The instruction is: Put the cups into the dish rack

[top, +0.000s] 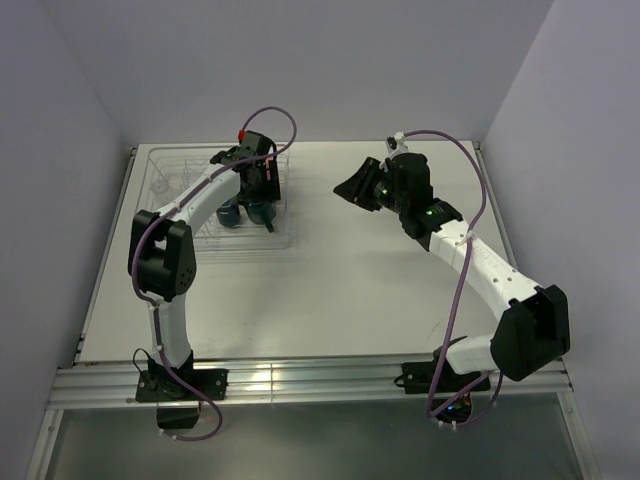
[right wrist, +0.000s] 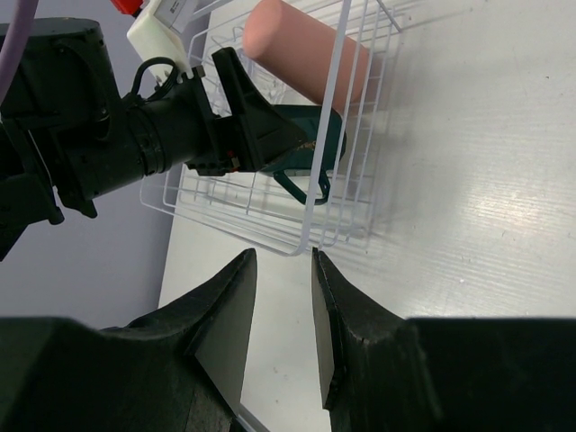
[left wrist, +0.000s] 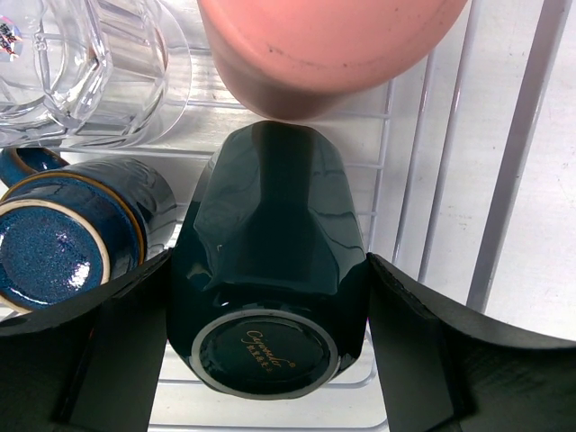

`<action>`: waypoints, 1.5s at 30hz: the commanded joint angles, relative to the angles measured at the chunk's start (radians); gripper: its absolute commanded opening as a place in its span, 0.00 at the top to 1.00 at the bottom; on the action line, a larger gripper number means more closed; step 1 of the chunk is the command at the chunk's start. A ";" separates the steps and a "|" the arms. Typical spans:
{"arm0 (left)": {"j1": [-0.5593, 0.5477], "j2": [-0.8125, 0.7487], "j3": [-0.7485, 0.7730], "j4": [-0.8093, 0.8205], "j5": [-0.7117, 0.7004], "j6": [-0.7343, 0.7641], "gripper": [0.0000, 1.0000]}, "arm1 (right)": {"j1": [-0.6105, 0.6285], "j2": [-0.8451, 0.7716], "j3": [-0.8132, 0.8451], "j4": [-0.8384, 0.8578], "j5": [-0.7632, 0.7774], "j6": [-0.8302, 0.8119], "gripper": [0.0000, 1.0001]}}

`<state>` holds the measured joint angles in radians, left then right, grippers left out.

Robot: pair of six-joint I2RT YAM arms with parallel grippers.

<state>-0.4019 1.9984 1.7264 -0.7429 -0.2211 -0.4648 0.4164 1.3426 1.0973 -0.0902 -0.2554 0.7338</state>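
1. While the left arm reaches into the dish rack (top: 165, 180) at the desk's (top: 380, 290) far left, I judge the final placement is in hand.
2. The teal mug (left wrist: 270, 207) is base-up inside the rack, touching the pink tumbler (left wrist: 324, 54) and beside the navy mug (left wrist: 63, 243).
3. Left end effector (left wrist: 270, 270) is clenched on the teal mug. Right end effector (right wrist: 282, 261) is slightly parted and empty, well apart from the rack.
4. Next move, as I judge it: release, then lift straight up without nudging the neighbours.

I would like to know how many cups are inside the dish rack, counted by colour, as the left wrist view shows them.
Clear glass tumbler: 1
Salmon-pink tumbler: 1
Navy mug: 1
Teal mug: 1
Total: 4
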 commanded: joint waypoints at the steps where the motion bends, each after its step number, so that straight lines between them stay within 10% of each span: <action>1: -0.006 -0.010 0.006 0.039 -0.020 -0.005 0.77 | 0.001 -0.023 0.001 0.038 0.001 -0.017 0.61; 14: -0.008 0.010 0.007 0.031 -0.018 -0.003 0.33 | 0.001 -0.023 -0.005 0.038 0.001 -0.019 0.61; 45: -0.018 0.082 0.055 0.034 -0.046 0.006 0.24 | -0.001 -0.003 -0.007 0.038 -0.001 -0.025 0.61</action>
<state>-0.4160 2.0388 1.7607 -0.7307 -0.2745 -0.4526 0.4164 1.3437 1.0916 -0.0898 -0.2554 0.7334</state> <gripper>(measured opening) 0.826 0.386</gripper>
